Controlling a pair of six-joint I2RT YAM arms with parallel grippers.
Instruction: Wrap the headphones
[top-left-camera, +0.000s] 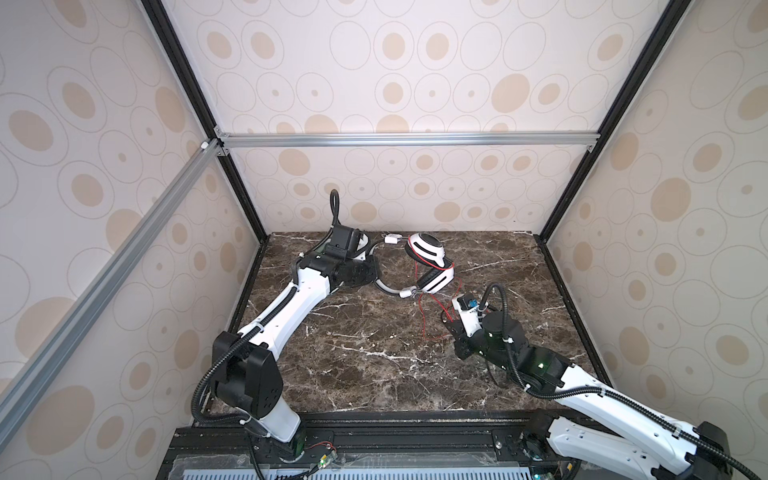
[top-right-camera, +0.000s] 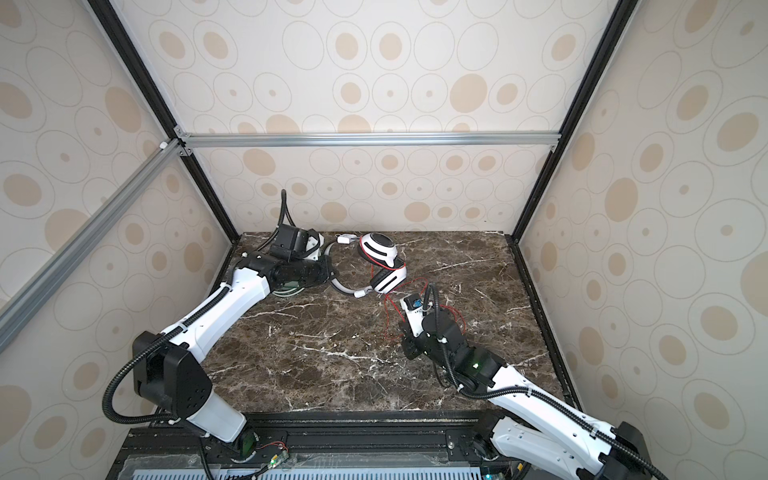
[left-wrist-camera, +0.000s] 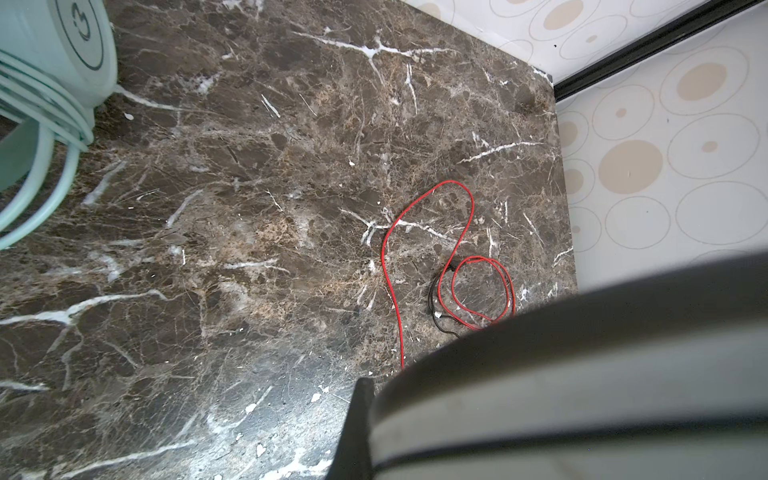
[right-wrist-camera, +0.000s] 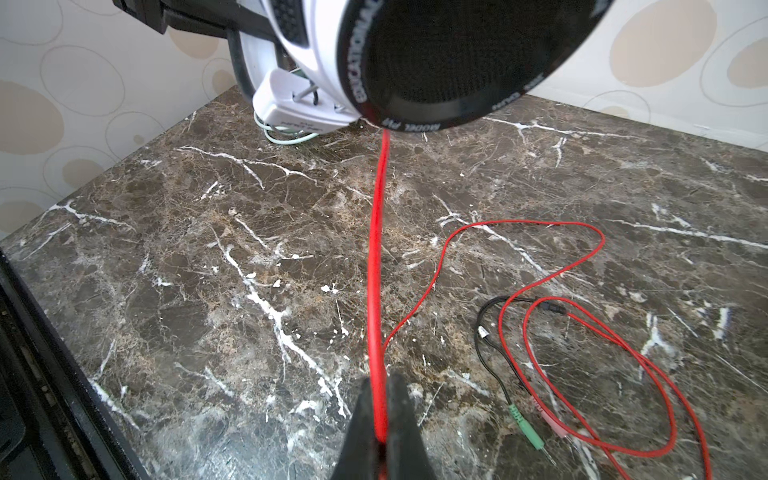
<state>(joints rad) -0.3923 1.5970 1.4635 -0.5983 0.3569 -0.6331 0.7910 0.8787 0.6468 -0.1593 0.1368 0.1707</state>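
The headset (top-left-camera: 428, 266) is held above the counter's (top-left-camera: 374, 374) 12 o'clock, band (top-left-camera: 384, 288) at 9, cups (top-left-camera: 426, 249) pointing to 3. Left fingers (left-wrist-camera: 357, 415) are gripping the band; right fingers (right-wrist-camera: 399, 415) are pinching its cable (right-wrist-camera: 376, 270), which is running toward 5.

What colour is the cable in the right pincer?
Red cable, clearest in the right wrist view.

Brown white-veined tabletop (left-wrist-camera: 249, 208), white-and-black headset (top-left-camera: 428, 249), red cable (right-wrist-camera: 376, 270), mint-green headset (left-wrist-camera: 50, 41), perhaps 1 pink plug (right-wrist-camera: 552, 424).

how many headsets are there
2: the white-and-black headset above the back middle of the table; the mint-green headset at back left, mostly under the left arm.
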